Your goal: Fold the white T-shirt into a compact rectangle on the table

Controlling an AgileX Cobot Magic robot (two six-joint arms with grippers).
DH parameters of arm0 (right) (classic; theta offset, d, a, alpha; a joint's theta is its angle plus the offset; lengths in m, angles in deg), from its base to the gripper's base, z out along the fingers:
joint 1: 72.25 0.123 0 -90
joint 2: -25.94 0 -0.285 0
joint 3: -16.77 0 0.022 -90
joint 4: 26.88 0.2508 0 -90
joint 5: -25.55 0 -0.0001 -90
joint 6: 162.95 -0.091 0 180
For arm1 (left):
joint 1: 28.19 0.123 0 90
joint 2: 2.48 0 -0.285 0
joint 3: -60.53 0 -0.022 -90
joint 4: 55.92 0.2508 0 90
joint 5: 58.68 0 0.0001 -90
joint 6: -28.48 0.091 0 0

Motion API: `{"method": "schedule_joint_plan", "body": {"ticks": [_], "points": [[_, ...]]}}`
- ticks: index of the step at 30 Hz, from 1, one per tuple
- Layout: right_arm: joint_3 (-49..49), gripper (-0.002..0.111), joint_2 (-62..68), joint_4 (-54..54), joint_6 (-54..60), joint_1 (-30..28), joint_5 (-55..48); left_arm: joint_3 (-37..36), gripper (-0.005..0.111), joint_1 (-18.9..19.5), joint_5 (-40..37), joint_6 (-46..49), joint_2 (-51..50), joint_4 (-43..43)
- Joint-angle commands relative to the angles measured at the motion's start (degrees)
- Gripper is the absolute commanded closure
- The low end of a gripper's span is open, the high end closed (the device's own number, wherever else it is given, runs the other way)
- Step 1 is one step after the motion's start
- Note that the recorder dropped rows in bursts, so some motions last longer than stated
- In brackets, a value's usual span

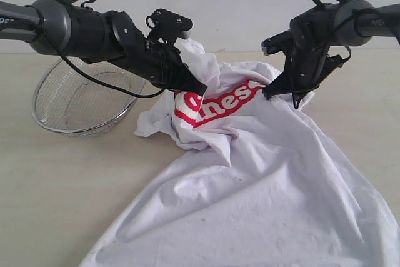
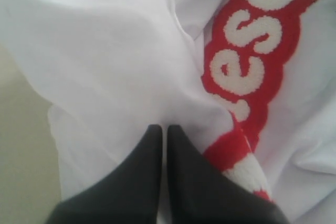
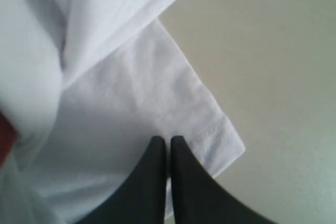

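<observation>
Beside the wire-mesh basket (image 1: 81, 101): white T-shirt (image 1: 250, 186), bunched on the table (image 1: 50, 186); left gripper (image 1: 200, 87) pinched shut on its cloth nearest the basket; right gripper (image 1: 269, 93) likewise, farther off.

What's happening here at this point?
Both arms are working the white T-shirt on the table. The left end effector and right end effector are each shut on fabric either side of the red lettering, holding the top bunched up while the rest lies spread. Nothing is folded yet. A wire-mesh basket sits alongside.
</observation>
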Motion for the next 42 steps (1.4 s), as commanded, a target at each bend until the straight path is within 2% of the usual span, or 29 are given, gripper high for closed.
{"method": "schedule_joint_plan", "body": {"ticks": [1, 11, 22, 26, 33, 35, 39, 42], "points": [[0.8, 0.108, 1.5, -3.1, -1.7, -2.2, -5.9, 0.2, 0.102, -0.2, -0.5, -0.5, 0.6, 0.1], [0.8, 0.108, 1.5, -3.2, -2.4, -9.3, -7.0, 0.2, 0.102, -0.2, -0.6, -0.5, 0.6, 0.1], [-0.2, 0.108, 1.5, -3.0, -1.6, -19.9, -5.5, 0.2, 0.102, -0.2, -0.7, -0.3, 0.6, 0.1], [-3.7, 0.108, -2.7, 5.8, 2.6, -19.5, -4.1, 1.3, 0.102, -0.2, 1.6, 0.5, 0.6, 0.1], [-4.9, 0.108, -11.3, 43.1, 31.7, -16.5, -12.5, 3.7, 0.102, -0.2, 0.8, 0.5, 1.1, 0.0], [-4.9, 0.108, -11.8, 46.7, 34.9, -14.6, -13.3, 3.7, 0.102, 0.0, -0.7, 0.5, 1.5, 0.2], [-4.9, 0.108, -11.5, 46.6, 35.5, -9.0, -13.8, 3.7, 0.102, 0.8, -1.2, 0.2, 2.3, 1.4], [-4.9, 0.108, -10.4, 46.4, 35.5, -4.6, -13.2, 3.7, 0.102, 2.6, -2.2, -4.9, 1.9, 5.8]]}}
